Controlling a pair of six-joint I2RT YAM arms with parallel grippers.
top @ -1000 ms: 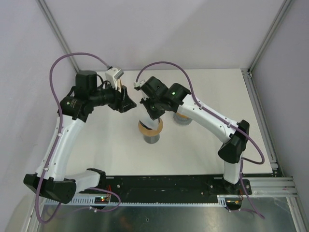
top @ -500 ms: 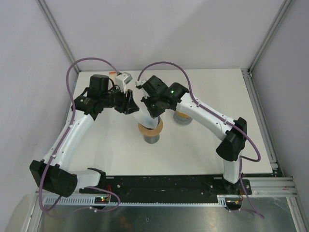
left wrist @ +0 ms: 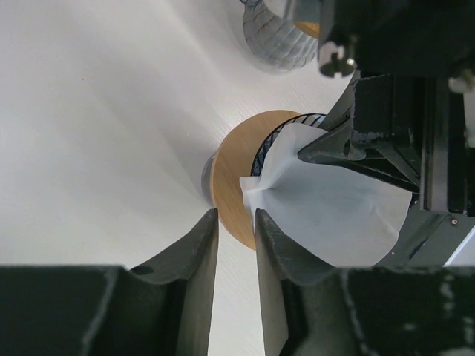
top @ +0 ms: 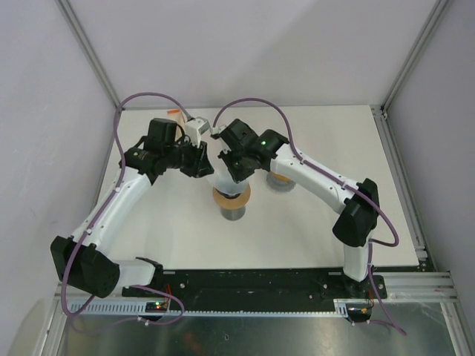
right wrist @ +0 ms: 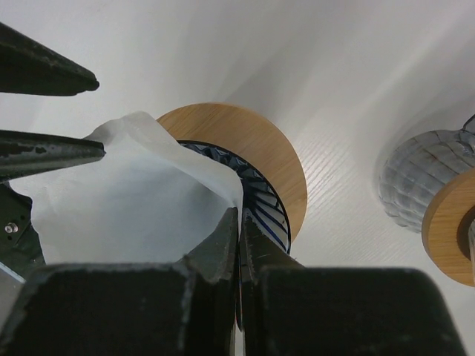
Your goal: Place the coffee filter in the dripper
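Right wrist view: the right gripper (right wrist: 238, 219) is clamped on the coffee filter (right wrist: 133, 200), its two dark fingers pressed together with only the paper's folded edge between them. The filter is thin white paper, matte and slightly crumpled, fanning out as a cone toward the left arm. I read it as held over the mouth of the dripper (right wrist: 261, 147), tipped sideways and not seated. I cannot tell whether its lower side touches the ribs. The dripper has a flat round collar of pale wood with visible grain; inside it is a dark funnel with fine ribs running down and blue glints along them. From the left wrist camera, the left gripper (left wrist: 236, 226) has its fingers (left wrist: 194, 256) only a narrow slot apart with nothing between them. The pointed tip of the filter sits just above that slot, not gripped. In the right wrist view one left fingertip lies at the filter's far edge, touching or nearly so, and the other is clear of it. A second dripper (right wrist: 413, 184) stands near, on the right arm's side: a grey body with a faceted diamond pattern and the same kind of wooden collar. Both stand on the table (left wrist: 89, 119), white with a faint grain. In the top view the two grippers meet just beyond the first dripper.
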